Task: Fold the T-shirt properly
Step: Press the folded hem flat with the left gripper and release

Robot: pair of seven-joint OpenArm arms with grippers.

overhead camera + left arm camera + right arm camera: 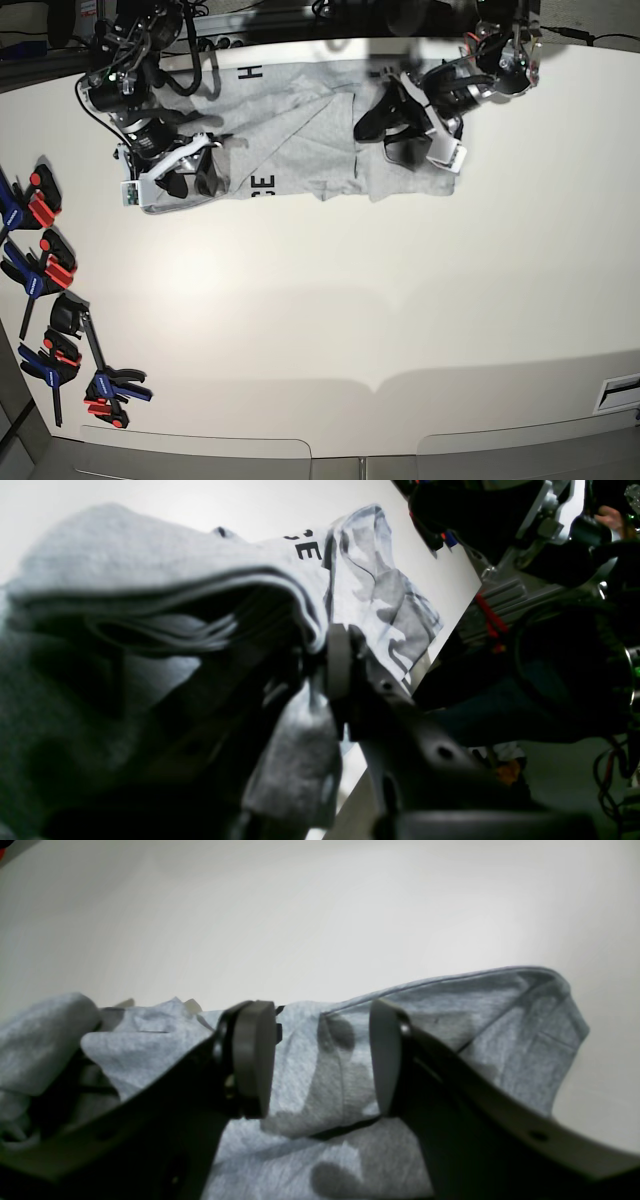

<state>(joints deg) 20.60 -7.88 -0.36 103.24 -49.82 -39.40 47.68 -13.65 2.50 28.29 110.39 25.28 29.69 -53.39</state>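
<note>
The light grey T-shirt [300, 120] lies crumpled along the far edge of the white table [350, 300], with black letters [263, 184] showing. My left gripper [388, 128] is at the shirt's right part. In the left wrist view the left gripper [320, 652] is shut on a bunched fold of the T-shirt [125, 555], which drapes over one finger. My right gripper [195, 172] is at the shirt's left end. In the right wrist view the right gripper [320, 1060] is open, with its pads apart well above the rumpled T-shirt [475, 1015].
Several red, blue and black clamps [45, 270] lie along the table's left edge. The arm bases and cables [140, 60] crowd the far edge behind the shirt. A small slot [620, 390] sits at the near right corner.
</note>
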